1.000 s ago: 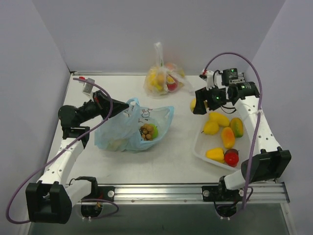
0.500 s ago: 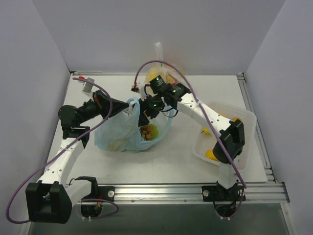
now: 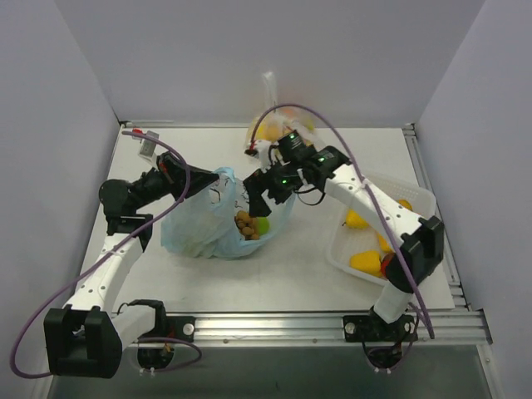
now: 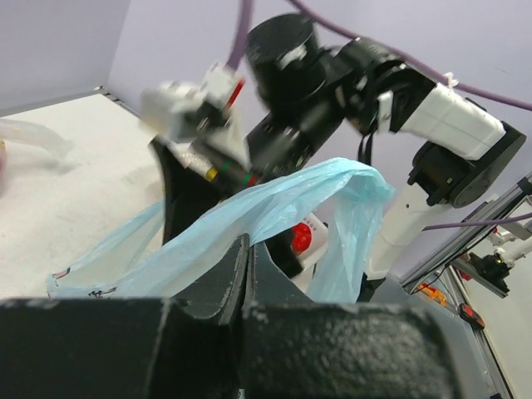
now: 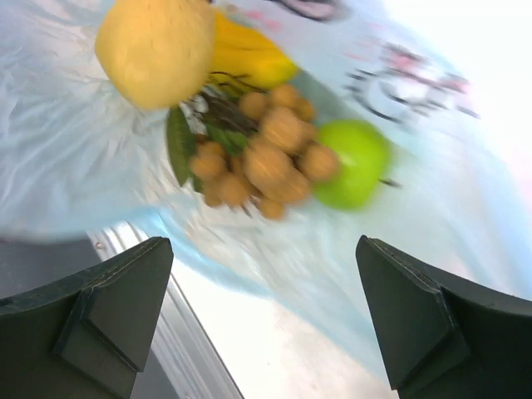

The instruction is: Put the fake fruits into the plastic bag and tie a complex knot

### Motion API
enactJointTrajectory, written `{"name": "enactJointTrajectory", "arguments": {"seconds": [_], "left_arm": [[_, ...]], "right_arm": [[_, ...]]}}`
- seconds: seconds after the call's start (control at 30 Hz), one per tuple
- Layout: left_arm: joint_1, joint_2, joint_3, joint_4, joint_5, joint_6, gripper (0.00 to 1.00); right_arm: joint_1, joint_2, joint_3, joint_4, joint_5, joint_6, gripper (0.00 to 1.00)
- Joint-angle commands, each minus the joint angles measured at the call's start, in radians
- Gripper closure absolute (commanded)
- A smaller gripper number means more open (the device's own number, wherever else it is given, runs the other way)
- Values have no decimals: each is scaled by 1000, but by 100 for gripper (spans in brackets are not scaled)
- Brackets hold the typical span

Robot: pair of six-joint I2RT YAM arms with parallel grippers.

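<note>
The light-blue plastic bag point(image 3: 204, 233) lies left of centre with its mouth facing right. My left gripper point(image 3: 208, 184) is shut on the bag's upper rim point(image 4: 274, 208) and holds it up. My right gripper point(image 3: 253, 197) is open and empty just above the bag's mouth. In the right wrist view point(image 5: 264, 249) a yellow lemon point(image 5: 158, 50), a banana point(image 5: 249, 56), the brown grape cluster point(image 5: 262, 158) and the green apple point(image 5: 353, 162) lie inside the bag. No knot shows.
A white basket point(image 3: 413, 198) at the right holds several fruits, among them a yellow one point(image 3: 364, 262) and a red one point(image 3: 387, 264). A tied clear bag of fruit point(image 3: 268, 131) stands at the back, behind my right arm.
My right arm swung from above the basket, carrying a yellow fruit, to over the bag's mouth. It is now open and empty, and a lemon lies in the bag. The left arm held still.
</note>
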Motion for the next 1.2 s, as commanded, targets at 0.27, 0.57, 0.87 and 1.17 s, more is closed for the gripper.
{"name": "enactJointTrajectory", "arguments": {"seconds": [0.27,0.57,0.87,1.17], "left_arm": [[-4,0,13,48,-17,-8,100],[-3,-4,4,26,-14,13,100],[0,-10,-2,12,-11,32,100],[2,-7,3,9,-8,39,100]], "right_arm": [[-263,-415,-296,-92,442,209,2],[-489,-285,-408,-75,621,371,14],[-489,-133,-382,45,622,376,18],[-535,-110,-434,35,551,183,54]]}}
